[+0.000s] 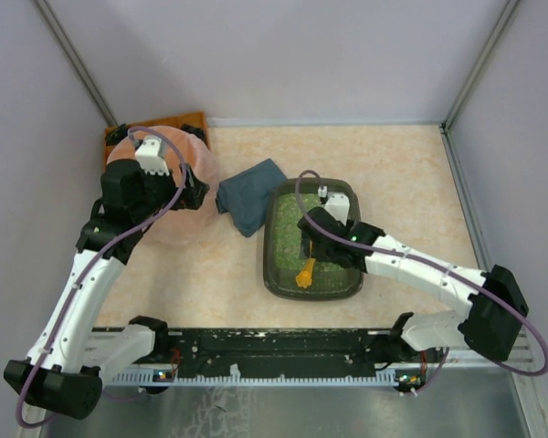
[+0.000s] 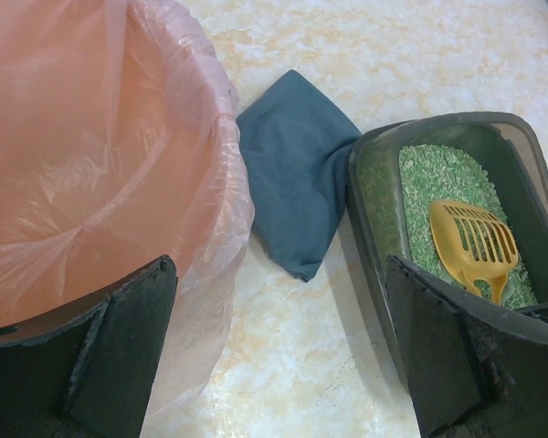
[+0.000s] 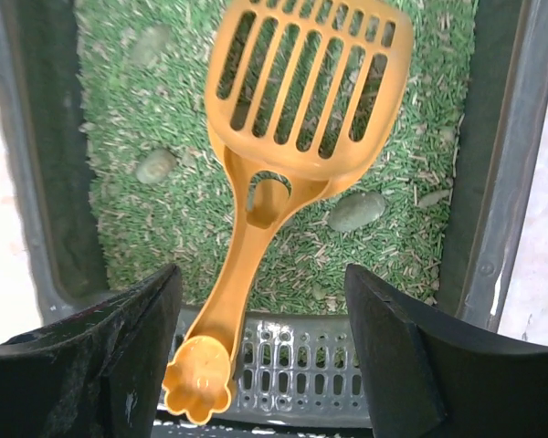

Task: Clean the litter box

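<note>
The litter box (image 1: 272, 248) is a dark grey-green tray with green granules, right of the middle. An orange slotted scoop (image 3: 301, 91) lies on the granules, its handle resting on the tray's grated end (image 3: 347, 365). My right gripper (image 3: 260, 271) is open above the box (image 3: 502, 164), with the scoop handle between its fingers but untouched. It also shows in the top view (image 1: 316, 251) over the scoop (image 1: 306, 272). A few grey-green clumps (image 3: 356, 210) lie in the granules. My left gripper (image 2: 279, 274) is open and empty, over the right rim of the pink bucket.
A round pink bucket (image 2: 91, 164) lined with clear plastic stands at the left, also in the top view (image 1: 169, 233). A folded blue cloth (image 1: 251, 193) lies between bucket and box. An orange-brown tray (image 1: 178, 121) sits behind the bucket in the back left corner.
</note>
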{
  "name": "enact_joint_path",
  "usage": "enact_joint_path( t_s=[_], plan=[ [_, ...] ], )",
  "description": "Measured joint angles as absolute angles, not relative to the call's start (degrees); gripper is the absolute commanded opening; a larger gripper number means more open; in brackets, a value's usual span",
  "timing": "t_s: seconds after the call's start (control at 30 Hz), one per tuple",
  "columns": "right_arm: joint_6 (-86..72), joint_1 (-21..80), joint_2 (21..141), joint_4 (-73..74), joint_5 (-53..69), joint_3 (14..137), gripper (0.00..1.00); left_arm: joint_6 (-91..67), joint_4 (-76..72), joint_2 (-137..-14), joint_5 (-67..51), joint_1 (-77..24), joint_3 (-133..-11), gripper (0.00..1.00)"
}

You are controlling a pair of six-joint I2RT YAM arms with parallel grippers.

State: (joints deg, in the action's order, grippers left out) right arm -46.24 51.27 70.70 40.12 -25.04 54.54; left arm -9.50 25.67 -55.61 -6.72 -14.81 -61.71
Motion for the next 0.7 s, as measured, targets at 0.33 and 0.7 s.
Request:
enact_joint_path(
  t_s=[0.33, 0.7],
  plan=[
    [-52.05, 53.47, 81.54, 42.65, -28.36, 57.06, 0.67, -9.69, 25.65, -55.59, -7.88, -14.81, -61.12, 1.0],
    [-52.64, 54.24, 89.69, 43.07, -29.08, 59.22, 0.55, -9.67, 25.67, -55.42, -8.23, -14.81, -60.49, 1.0]
  ],
)
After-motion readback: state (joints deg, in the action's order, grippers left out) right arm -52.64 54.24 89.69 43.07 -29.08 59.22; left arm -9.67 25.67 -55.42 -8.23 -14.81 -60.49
